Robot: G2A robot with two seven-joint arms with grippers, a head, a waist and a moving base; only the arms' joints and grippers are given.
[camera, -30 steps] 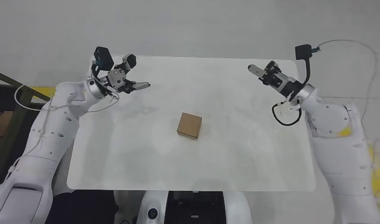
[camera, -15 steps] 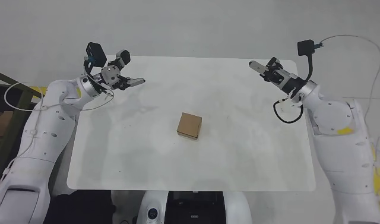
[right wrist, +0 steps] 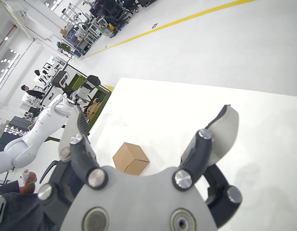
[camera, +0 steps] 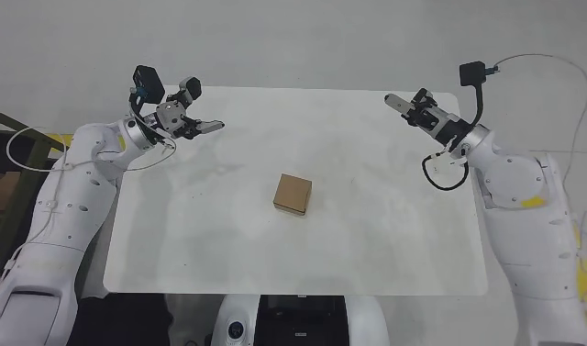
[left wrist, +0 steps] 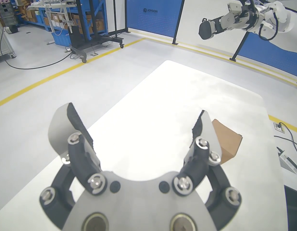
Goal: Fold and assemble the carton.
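Carton at centre of surface, looks closed; my left hand at 10 o'clock, right hand at 2 o'clock, both released, empty; I'd approach opposite faces squarely, pressing flaps evenly

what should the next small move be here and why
Probably nothing more on the carton: it sits as a closed box mid-table, with no flap visibly up. The left gripper and right gripper are open, empty and well apart from it near the far corners. I'd ease both arms back to rest, though the box's underside is hidden.
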